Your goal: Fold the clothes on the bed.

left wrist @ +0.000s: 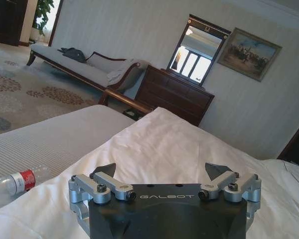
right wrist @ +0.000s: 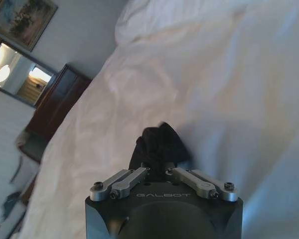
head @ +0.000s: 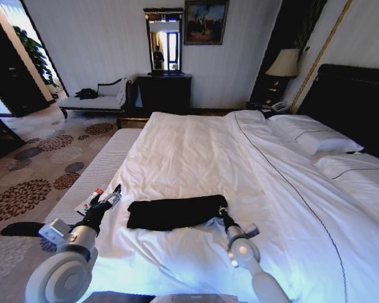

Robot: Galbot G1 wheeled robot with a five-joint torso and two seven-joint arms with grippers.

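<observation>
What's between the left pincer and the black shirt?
Just bare white duvet, as the head view shows: the left pincer hangs open beside the black shirt, apart from it.

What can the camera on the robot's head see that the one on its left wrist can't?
Head camera alone: the black T-shirt lying in a long strip on the bed, the right gripper at its end, jaws closed on the cloth, plus the pillows and a lamp.

Left wrist camera alone: a close look at the left gripper with its jaws wide open and holding nothing.

Both: the white bed, a bottle with a red label, the bench, the mirror.
</observation>
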